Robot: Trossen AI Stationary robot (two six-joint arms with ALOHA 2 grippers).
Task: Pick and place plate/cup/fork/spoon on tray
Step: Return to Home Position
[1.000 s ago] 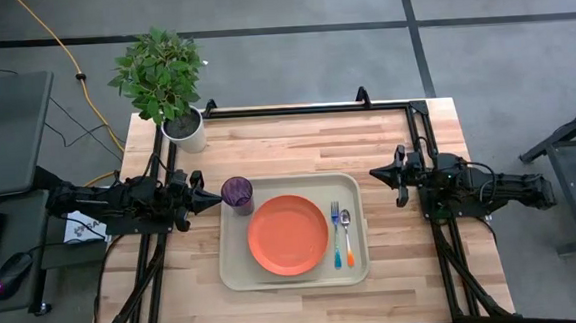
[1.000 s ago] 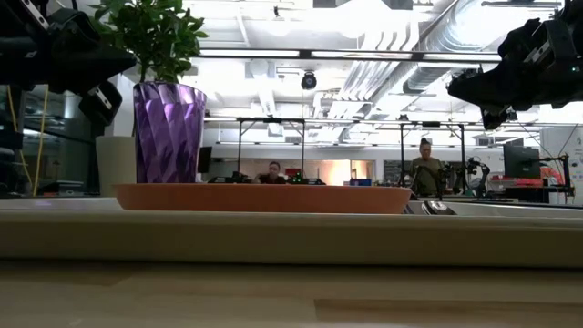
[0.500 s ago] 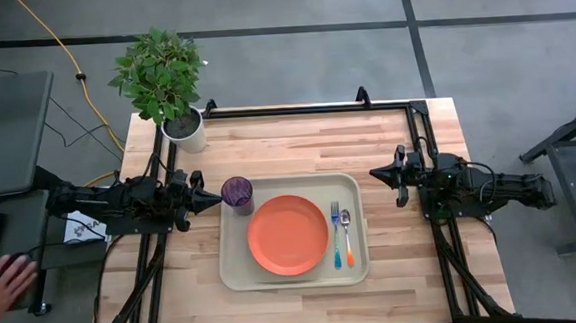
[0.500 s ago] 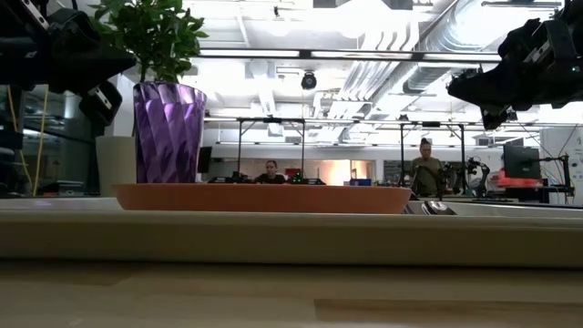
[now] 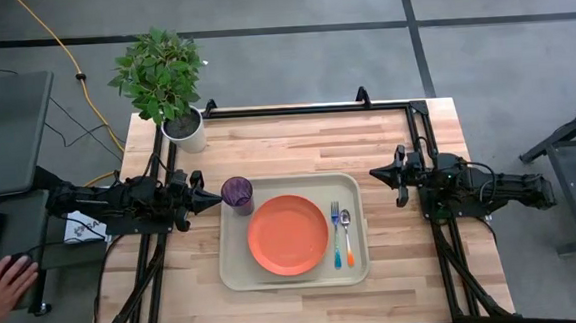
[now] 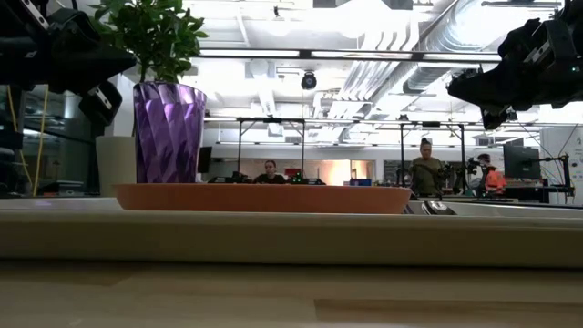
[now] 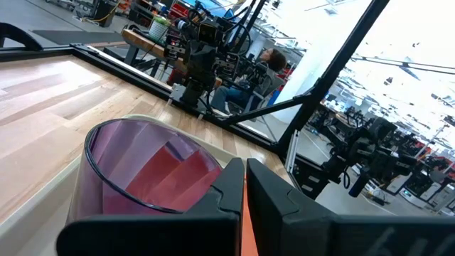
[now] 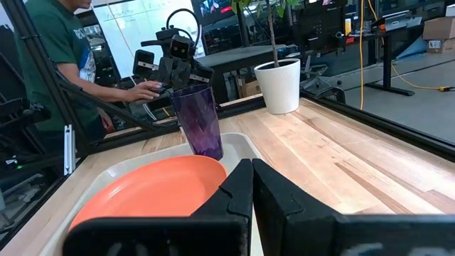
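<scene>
The beige tray point(image 5: 237, 272) lies at the table's middle. The orange plate point(image 5: 287, 235) lies flat on it. The purple cup point(image 5: 236, 195) stands upright in the tray's far left corner. The blue-handled fork point(image 5: 336, 238) and the orange-handled spoon point(image 5: 348, 240) lie side by side at the tray's right. My left gripper point(image 5: 214, 198) is shut and empty, just left of the cup, above the table. My right gripper point(image 5: 374, 174) is shut and empty, right of the tray, above the table.
A white plant pot point(image 5: 185, 131) with a green plant stands at the table's far left corner. A black frame point(image 5: 305, 108) runs along the far edge. A person's hand point(image 5: 0, 289) rests on a desk left of the table.
Both arms and the tableware have kept still. A person's hand has come into view at the desk left of the table.
</scene>
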